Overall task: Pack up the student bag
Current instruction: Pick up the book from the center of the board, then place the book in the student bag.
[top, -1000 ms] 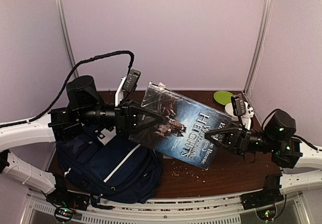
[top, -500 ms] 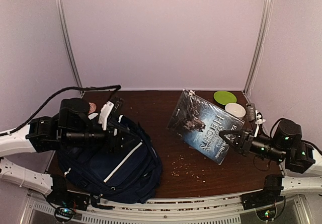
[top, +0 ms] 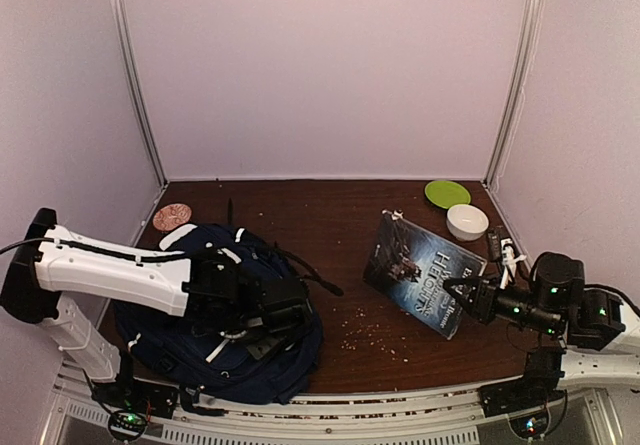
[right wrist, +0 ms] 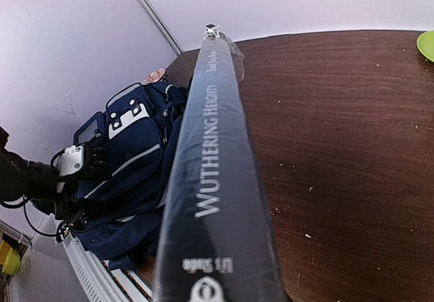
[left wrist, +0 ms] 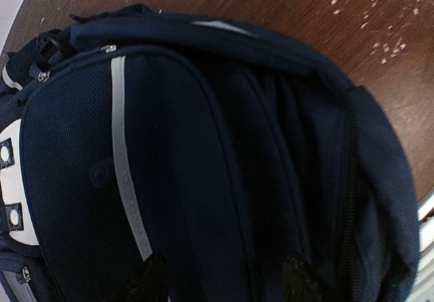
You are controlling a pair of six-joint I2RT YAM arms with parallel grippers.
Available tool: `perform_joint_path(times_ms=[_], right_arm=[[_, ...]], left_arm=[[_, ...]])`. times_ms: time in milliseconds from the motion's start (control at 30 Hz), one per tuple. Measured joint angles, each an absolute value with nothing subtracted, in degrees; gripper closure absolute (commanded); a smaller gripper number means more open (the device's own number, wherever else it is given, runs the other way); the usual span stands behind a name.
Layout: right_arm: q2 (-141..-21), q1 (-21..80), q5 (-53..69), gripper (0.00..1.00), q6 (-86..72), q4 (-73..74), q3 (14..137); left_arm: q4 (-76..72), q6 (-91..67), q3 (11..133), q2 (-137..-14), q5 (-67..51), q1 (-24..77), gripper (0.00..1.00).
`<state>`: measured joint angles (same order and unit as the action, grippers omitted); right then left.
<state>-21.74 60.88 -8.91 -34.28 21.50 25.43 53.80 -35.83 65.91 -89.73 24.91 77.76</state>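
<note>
Over student bag (top: 175, 333) left jaws wide; right jaws clamp book (top: 420, 273)

The dark brown wooden surface (top: 330, 225) carries the navy student bag (top: 170, 340) on its near left part. A green plate (top: 445, 193) and a white bowl (top: 467, 221) sit just beside each other at the far right corner. A reddish-brown disc (top: 171, 215) lies at the far left. Pale crumbs (top: 370, 330) are scattered near the middle. The Wuthering Heights book (top: 425, 275) stands tilted at the right; whether it touches the surface cannot be told
</note>
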Motion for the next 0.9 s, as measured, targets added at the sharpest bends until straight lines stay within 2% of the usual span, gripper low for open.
perform_joint_path(times_ms=[167,233,267,300,333,367,467,633,900], right_arm=[[-21.4,60.9,-9.3,1.0,-34.3,21.7,25.5],[-21.3,60.9,-9.3,1.0,-34.3,22.1,25.5],[-21.3,60.9,-9.3,1.0,-34.3,22.2,25.5],[-21.3,60.9,-9.3,1.0,-34.3,22.3,25.5],[-21.3,60.9,-9.3,1.0,-34.3,22.3,25.5],[-21.3,60.9,-9.3,1.0,-34.4,22.3,25.5],[-21.3,60.9,-9.2,1.0,-34.7,22.3,25.5],[-21.5,60.9,-7.8,1.0,-35.5,22.2,25.8],[-24.9,60.6,-0.8,1.0,-43.5,13.5,25.8]], left_arm=[[56.7,-36.1,66.7,-95.1,27.3,77.7,0.03],[57.2,-36.2,67.2,-97.3,27.9,77.7,0.12],[57.2,-36.4,67.4,-98.3,28.3,77.7,0.21],[57.5,-36.5,67.6,-99.4,28.9,77.7,0.38],[57.8,-36.8,67.9,-100.3,29.4,77.7,0.47],[58.2,-37.3,68.4,-101.1,29.9,77.7,0.65],[59.6,-37.9,70.1,-102.1,31.3,78.3,1.0],[63.3,-39.1,73.4,-98.1,33.9,78.5,1.0],[64.4,-37.1,75.9,-78.1,33.8,72.4,1.0]])
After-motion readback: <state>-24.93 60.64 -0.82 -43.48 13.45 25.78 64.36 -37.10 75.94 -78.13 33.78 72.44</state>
